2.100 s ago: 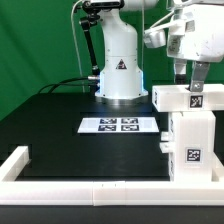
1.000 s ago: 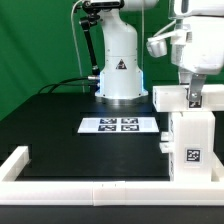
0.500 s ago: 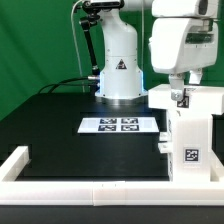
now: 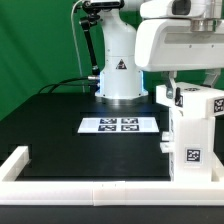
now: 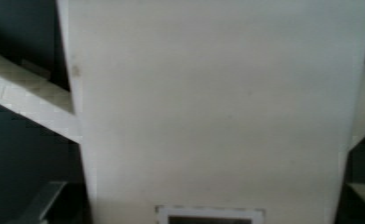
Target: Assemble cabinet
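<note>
The cabinet's tall white body (image 4: pixel 192 145) stands at the exterior view's right with a tag on its front. A flat white tagged top block (image 4: pixel 190 100) sits on it. My gripper (image 4: pixel 186 86) comes down from the big white hand right above that block and grips it. In the wrist view the block's white face (image 5: pixel 214 100) fills the picture, with a tag edge low down. It lies between my gripper's (image 5: pixel 200 205) dark fingers (image 5: pixel 37 200), which show faintly at both sides.
The marker board (image 4: pixel 120 125) lies on the black table in the middle. A long low white border rail (image 4: pixel 60 186) runs along the front and turns at the exterior view's left. The arm's white base (image 4: pixel 118 70) stands behind.
The hand has turned over the cabinet. The top block has turned with it, so different tags now face the camera.
</note>
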`<state>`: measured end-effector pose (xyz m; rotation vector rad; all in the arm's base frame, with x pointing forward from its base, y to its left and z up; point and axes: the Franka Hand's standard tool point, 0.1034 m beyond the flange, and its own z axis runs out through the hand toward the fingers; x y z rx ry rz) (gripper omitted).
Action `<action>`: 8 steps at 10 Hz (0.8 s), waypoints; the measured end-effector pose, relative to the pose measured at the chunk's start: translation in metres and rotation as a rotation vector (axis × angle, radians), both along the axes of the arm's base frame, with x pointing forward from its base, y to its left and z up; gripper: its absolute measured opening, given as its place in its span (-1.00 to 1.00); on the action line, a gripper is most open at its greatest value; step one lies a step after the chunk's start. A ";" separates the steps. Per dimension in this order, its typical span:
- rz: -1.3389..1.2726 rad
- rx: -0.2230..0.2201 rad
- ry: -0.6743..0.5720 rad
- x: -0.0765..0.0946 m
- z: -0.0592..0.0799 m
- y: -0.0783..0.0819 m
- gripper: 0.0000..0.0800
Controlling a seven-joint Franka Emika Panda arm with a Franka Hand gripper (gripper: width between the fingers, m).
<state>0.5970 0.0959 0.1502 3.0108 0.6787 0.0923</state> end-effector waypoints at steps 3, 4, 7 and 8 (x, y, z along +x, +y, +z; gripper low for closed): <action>-0.104 0.007 -0.007 0.001 0.000 -0.003 0.40; -0.218 0.018 -0.010 0.001 0.000 -0.001 0.40; -0.404 0.036 -0.013 0.000 0.000 0.000 0.40; -0.515 0.049 -0.021 -0.001 0.001 -0.001 0.40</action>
